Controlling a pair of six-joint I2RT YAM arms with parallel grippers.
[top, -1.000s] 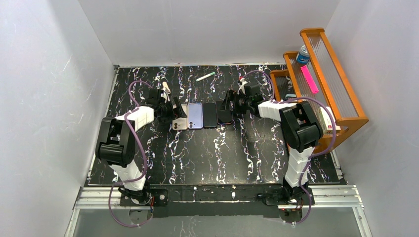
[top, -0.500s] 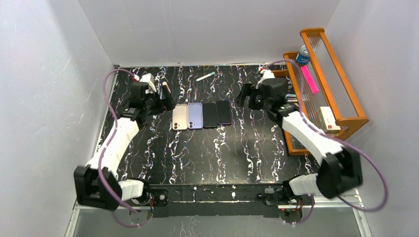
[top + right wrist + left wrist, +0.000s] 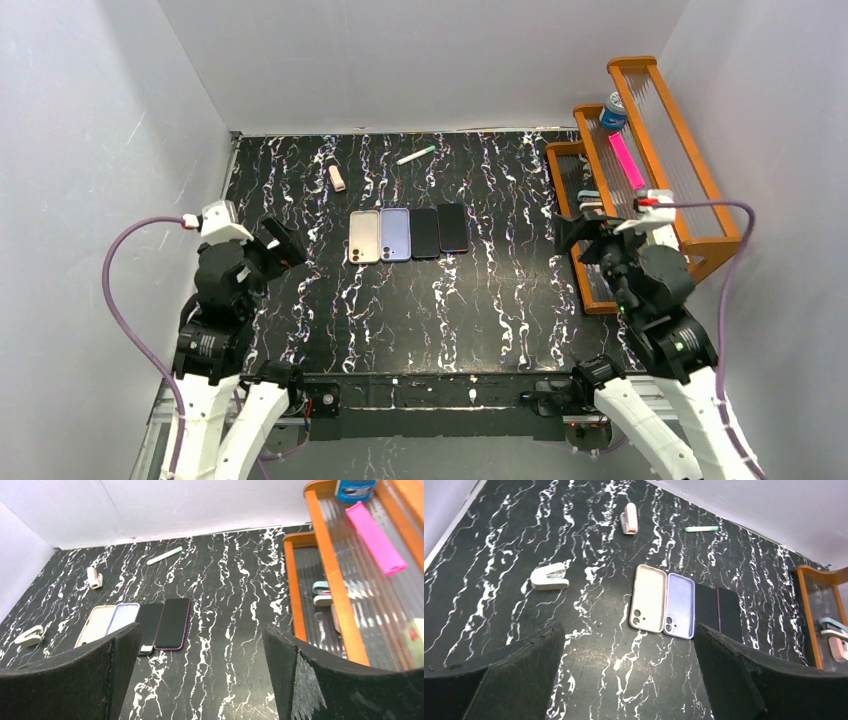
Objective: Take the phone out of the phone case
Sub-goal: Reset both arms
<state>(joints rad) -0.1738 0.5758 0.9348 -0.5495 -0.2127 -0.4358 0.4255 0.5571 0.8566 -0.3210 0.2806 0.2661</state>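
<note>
Hanging wide open and empty, left gripper and right gripper flank the lilac case, beige case just left of it, black case and purple-edged phone just right; the wrist views, unlike the top view, show a white clip further left.

table: black marble pattern, white veins, faint pink flecks. walls plain pale grey. beige case, lilac case, black case, and a purple-rimmed phone with a black face. pale pink clip. white clip. pen mint green and white. rack: orange wood, clear ribbed shelves. hot pink bar. blue can, silver top.
</note>
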